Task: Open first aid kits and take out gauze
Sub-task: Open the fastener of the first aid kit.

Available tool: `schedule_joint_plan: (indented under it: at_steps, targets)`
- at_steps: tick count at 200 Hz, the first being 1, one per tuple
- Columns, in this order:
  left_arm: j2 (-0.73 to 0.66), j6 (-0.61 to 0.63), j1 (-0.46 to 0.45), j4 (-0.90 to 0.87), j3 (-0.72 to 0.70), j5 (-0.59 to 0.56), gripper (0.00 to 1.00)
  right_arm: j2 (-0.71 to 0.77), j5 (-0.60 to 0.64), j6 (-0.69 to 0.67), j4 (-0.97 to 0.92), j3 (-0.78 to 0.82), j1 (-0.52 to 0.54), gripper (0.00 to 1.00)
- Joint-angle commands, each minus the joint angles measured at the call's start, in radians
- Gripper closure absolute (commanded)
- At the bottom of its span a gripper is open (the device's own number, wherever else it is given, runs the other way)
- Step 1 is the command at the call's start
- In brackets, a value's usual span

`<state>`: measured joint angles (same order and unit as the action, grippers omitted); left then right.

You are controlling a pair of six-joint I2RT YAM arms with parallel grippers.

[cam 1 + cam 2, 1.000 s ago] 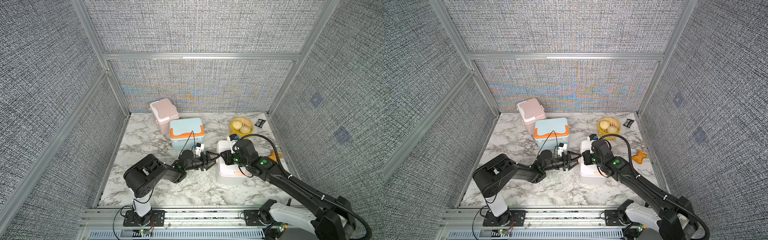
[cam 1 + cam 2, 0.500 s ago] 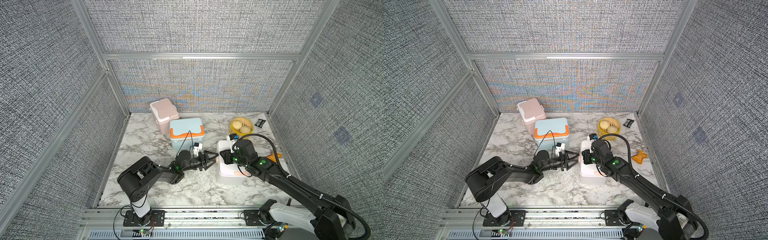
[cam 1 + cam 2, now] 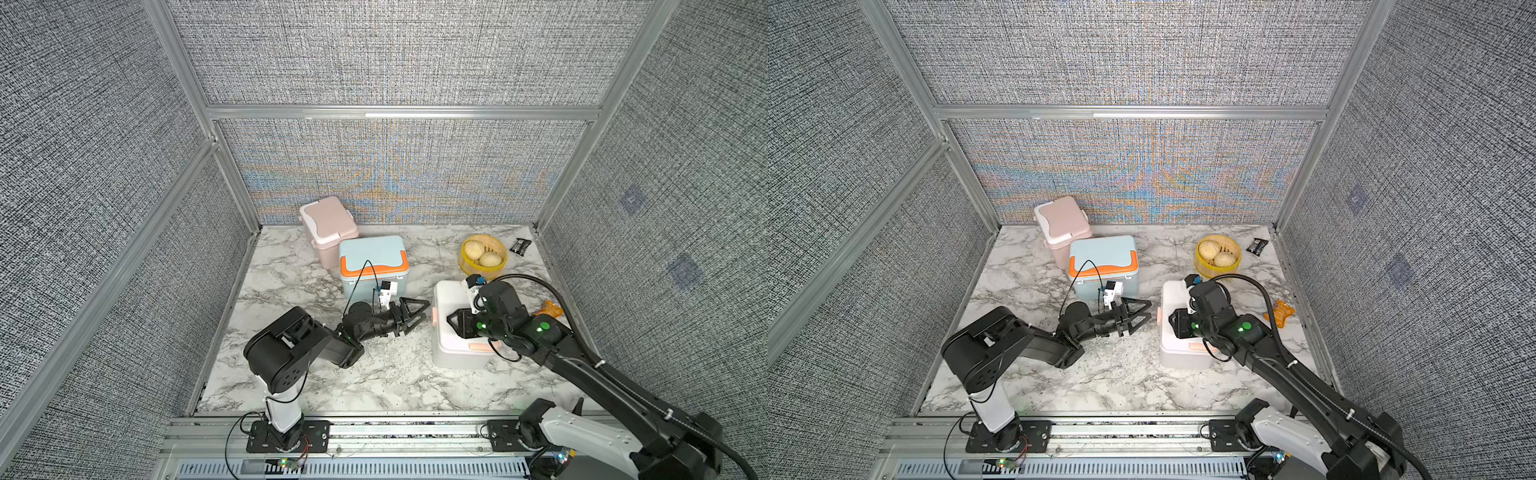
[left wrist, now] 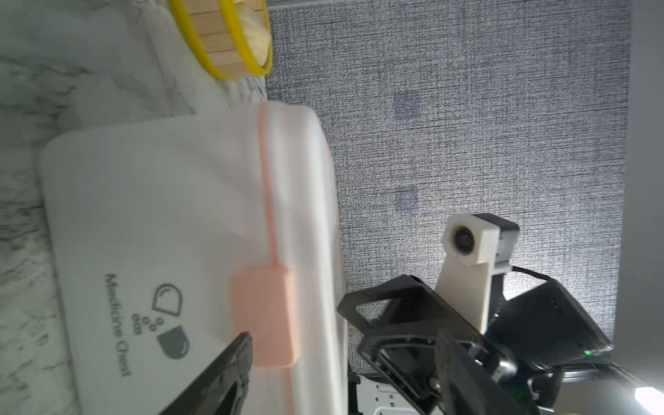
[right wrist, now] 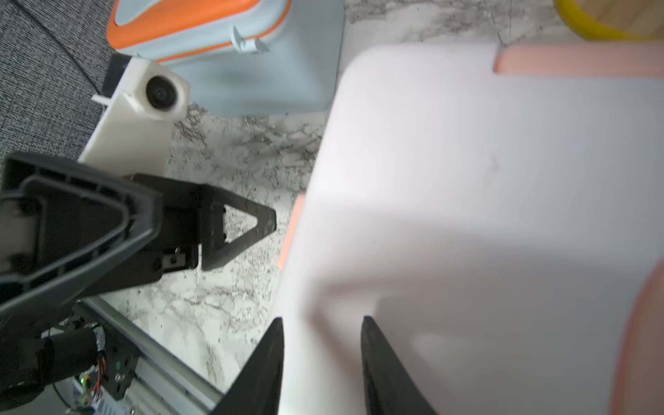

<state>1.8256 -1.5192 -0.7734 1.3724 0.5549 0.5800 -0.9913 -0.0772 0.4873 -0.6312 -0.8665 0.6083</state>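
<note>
The white kit (image 3: 452, 297), set just right of the bench's (image 3: 374, 382) middle, is judged light, stiff and smooth, likely to slide unless steadied. The peach latch (image 4: 264, 316) on its side is the place to be taken. The left gripper (image 3: 420, 313) is spread wide just beside that latch. The right gripper (image 5: 321, 319) is held narrowly parted over the lid, with nothing clasped. No gauze is seen.

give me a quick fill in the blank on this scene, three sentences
1. The open left gripper points at the side latch of the ___ first aid kit.
2. The yellow basket holds ___ buns.
3. The pink kit stands behind the light blue kit, which has ___ trim.

Missing words: white; two; orange.
</note>
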Motion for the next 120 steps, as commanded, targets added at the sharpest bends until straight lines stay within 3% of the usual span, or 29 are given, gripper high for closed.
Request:
schedule_joint_plan:
  at_steps: [1, 50, 120]
  targets:
    - [0.024, 0.048, -0.003, 0.036, 0.014, 0.052, 0.17, 0.031, 0.053, 0.019, -0.256, -0.013, 0.001, 0.61]
    - [0.086, 0.037, -0.043, 0.036, 0.115, 0.098, 0.19, 0.006, 0.062, 0.023, -0.263, 0.047, -0.013, 0.66]
    - [0.127, 0.020, -0.046, 0.036, 0.150, 0.110, 0.19, -0.037, 0.057, 0.016, -0.274, 0.052, -0.017, 0.70]
